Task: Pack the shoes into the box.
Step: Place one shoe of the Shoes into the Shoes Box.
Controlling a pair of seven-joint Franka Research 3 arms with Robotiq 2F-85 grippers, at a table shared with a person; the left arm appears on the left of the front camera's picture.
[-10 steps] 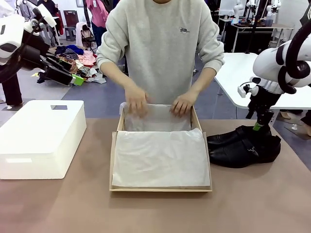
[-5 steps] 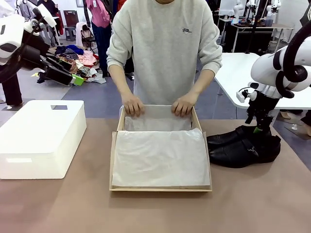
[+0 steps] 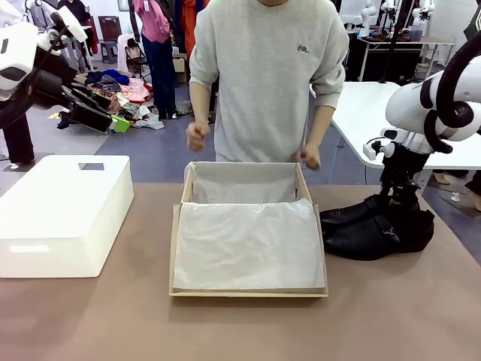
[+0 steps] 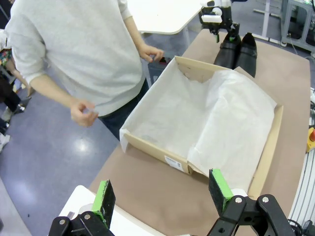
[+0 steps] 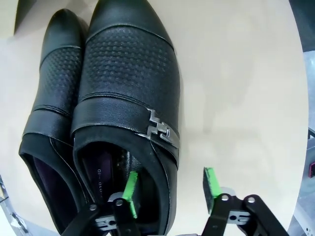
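Now the right gripper (image 5: pixel 170 184) sits on the heel end of the shoes (image 5: pixel 98 113). Its jaws are apart and straddle the outer side wall of the nearer shoe, one green pad (image 5: pixel 131 189) inside the opening and the other outside, with a gap not yet closed. The pair lies side by side on the table (image 3: pixel 391 316), long axes running straight away from the fingers, toes pointing toward the box (image 3: pixel 177 248) beyond them. The metal buckle (image 5: pixel 160 129) is just ahead of the fingertips. The left gripper (image 4: pixel 161 196) hangs spread wide and empty, the box ahead of and below it, lined with tissue paper (image 4: pixel 206 113). Compared with a second ago, the person's hands (image 3: pixel 198 135) have lifted off the tissue at the box's far edge, and the right gripper has sunk slightly into the shoe.
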